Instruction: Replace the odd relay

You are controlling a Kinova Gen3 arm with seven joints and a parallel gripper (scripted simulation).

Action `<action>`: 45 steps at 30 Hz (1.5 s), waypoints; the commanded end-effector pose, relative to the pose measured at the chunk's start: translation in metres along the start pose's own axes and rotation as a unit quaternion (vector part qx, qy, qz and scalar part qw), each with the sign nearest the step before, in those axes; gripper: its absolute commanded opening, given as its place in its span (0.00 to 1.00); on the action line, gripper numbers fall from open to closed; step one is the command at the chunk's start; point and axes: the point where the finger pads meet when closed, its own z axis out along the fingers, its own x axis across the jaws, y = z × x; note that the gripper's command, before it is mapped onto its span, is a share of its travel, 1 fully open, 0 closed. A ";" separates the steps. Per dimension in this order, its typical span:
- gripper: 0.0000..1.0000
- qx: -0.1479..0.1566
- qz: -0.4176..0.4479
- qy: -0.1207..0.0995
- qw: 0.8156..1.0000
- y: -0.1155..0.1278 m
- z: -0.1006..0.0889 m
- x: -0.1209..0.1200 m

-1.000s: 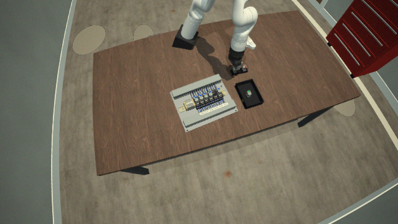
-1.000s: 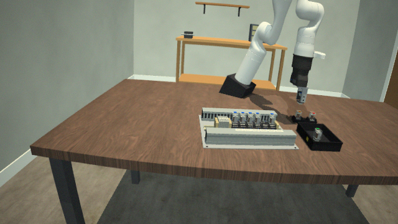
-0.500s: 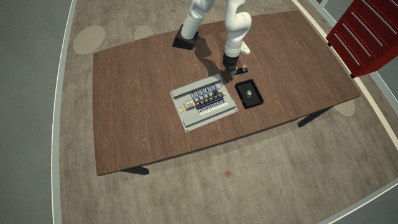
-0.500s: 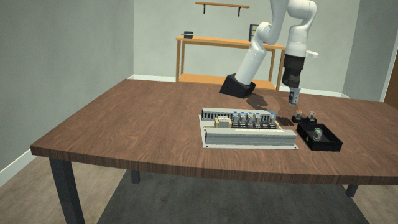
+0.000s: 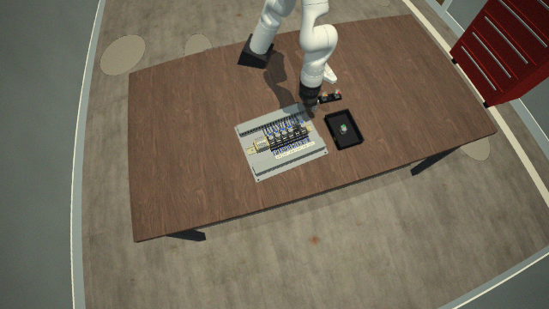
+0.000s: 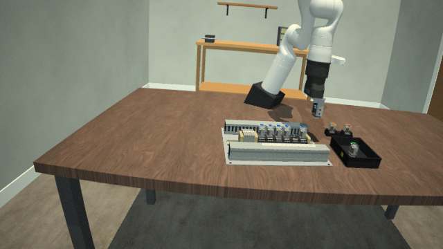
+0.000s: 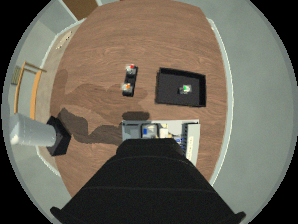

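Observation:
My gripper [image 5: 310,107] [image 6: 318,111] is shut on a spare relay [image 6: 317,110] and holds it in the air above the far right end of the panel [image 5: 280,142] [image 6: 275,143]. In the wrist view the held relay [image 7: 148,129] shows a blue spot at the fingertips. The panel's row of relays [image 6: 282,131] has blue buttons, with one gap [image 6: 295,135] near its right end. A relay with a green button [image 5: 342,128] [image 6: 353,148] [image 7: 186,87] stands in the black tray [image 5: 343,129] [image 6: 355,152] [image 7: 181,87].
A small black stand [image 5: 330,97] [image 6: 339,131] [image 7: 131,79] behind the tray holds two spares, one orange-buttoned, one red-buttoned. The arm's base [image 5: 256,55] sits at the table's far edge. A red tool cabinet [image 5: 506,43] stands off the table to the right.

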 end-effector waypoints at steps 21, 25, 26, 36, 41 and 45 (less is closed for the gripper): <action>0.00 0.006 0.008 0.000 1.000 0.069 0.004 0.032; 0.00 0.002 0.006 0.001 1.000 0.075 0.003 0.034; 0.00 0.002 0.006 0.000 1.000 0.077 0.004 0.035; 0.00 0.005 0.008 0.000 1.000 0.100 0.007 0.046; 0.00 0.003 0.007 0.000 1.000 0.100 0.006 0.046; 0.00 0.004 0.007 0.000 1.000 0.098 0.006 0.045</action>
